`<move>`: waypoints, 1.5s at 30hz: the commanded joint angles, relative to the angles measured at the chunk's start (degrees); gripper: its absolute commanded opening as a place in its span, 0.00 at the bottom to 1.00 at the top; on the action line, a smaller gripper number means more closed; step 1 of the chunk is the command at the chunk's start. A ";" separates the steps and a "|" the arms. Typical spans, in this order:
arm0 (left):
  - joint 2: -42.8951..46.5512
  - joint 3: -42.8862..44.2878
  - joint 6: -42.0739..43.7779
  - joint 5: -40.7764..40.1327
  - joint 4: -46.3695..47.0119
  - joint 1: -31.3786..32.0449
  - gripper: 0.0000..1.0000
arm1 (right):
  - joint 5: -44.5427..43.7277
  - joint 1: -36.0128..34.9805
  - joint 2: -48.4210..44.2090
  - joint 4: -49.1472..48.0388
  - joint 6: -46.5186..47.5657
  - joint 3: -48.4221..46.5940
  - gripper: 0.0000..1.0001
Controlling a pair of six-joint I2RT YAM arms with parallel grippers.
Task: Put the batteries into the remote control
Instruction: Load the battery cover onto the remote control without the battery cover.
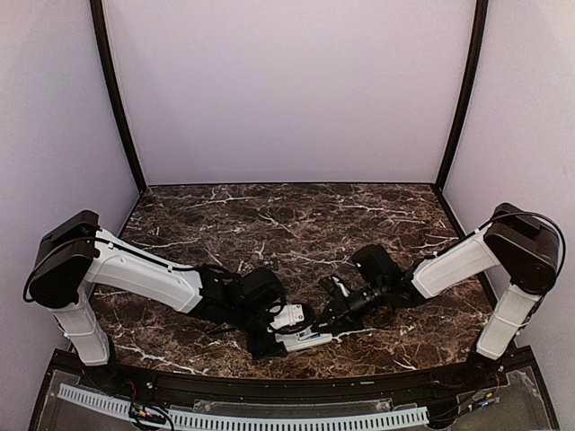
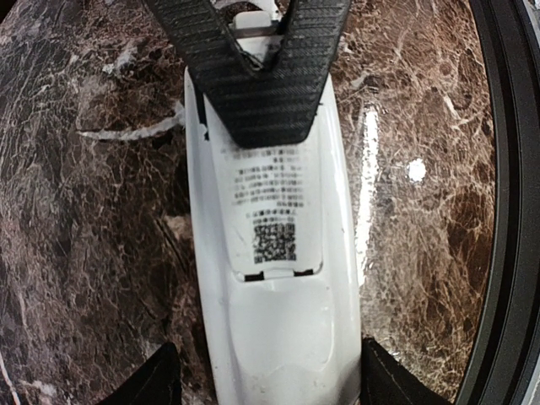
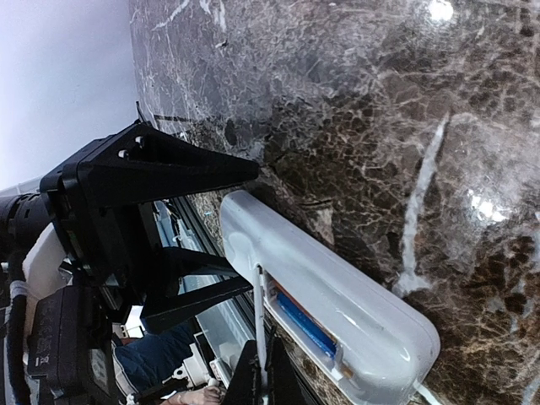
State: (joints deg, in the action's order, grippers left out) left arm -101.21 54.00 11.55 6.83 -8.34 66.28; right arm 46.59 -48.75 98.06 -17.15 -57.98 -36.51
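Closest to my left wrist camera is the remote (image 2: 274, 321), lying back-up on the marble table (image 1: 296, 224) near its front edge, between the two arms. My left gripper (image 2: 274, 384) has its jaws spread wide, one on each long side of the remote's end. They sit close beside it, but I cannot tell whether they actually clamp it. My right gripper (image 2: 266, 118) is closed right down at the other end. It looks to be pinching a thin white cover (image 3: 258, 312) that stands on edge at the rim of the battery recess.

I judge the loading itself to be nearly done. From the right wrist camera the recess is uncovered, and the blue battery (image 3: 308, 327) lies seated along it. A sliver of orange-red (image 3: 287, 297) shows just beside it. I take that for the second battery, though most of it is hidden from me. As I read it, what is left is to lay the cover flat over the recess and press it shut.
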 commanded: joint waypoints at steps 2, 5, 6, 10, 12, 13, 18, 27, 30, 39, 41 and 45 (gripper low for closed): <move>0.75 -1.61 -0.38 -0.33 -2.98 0.16 0.70 | -1.64 -0.47 -0.47 0.62 -0.42 0.90 0.00; 0.68 -1.61 -0.47 -0.33 -3.00 0.16 0.70 | -2.03 -0.48 -0.54 0.80 -0.47 0.95 0.00; 0.67 -1.61 -0.56 -0.33 -2.96 0.16 0.70 | -2.07 -0.53 -0.44 0.64 -0.54 0.91 0.00; 0.61 -1.49 -0.57 -0.16 -2.89 0.16 0.70 | -2.03 -0.73 0.27 -0.48 -0.94 0.80 0.00; 0.58 -1.44 -0.57 -0.14 -2.93 0.16 0.70 | -1.74 -0.96 0.75 -1.37 -1.17 0.75 0.00; 0.57 -1.40 -0.57 -0.15 -2.94 0.21 0.70 | -1.64 -1.02 1.03 -1.51 -1.17 0.64 0.00; 0.41 -1.39 -0.69 -0.08 -3.00 0.16 0.70 | -1.50 -1.47 1.62 -1.82 -1.25 0.60 0.00; 0.40 -1.26 -0.98 0.41 -2.67 0.16 0.70 | -2.29 -2.13 1.93 -1.86 -1.86 0.53 0.00; 0.44 -1.06 -1.10 0.95 -1.70 0.16 0.70 | -2.49 -2.14 1.95 -1.35 -1.71 0.40 0.00; 2.18 -1.05 -1.69 2.86 3.68 0.16 0.78 | -3.30 -2.10 1.38 0.10 -1.44 0.30 0.01; 3.19 -1.64 -1.75 3.48 6.03 0.10 0.79 | -3.26 -2.13 1.55 0.18 -1.35 0.22 0.01; 4.40 -3.89 -4.13 6.09 16.12 -1.45 0.77 | -3.52 -2.14 1.57 -0.01 -1.35 0.55 0.01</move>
State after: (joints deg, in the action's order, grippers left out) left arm -100.20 52.56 10.00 9.74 -1.91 66.08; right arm 45.15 -49.93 98.85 -18.26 -59.24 -36.36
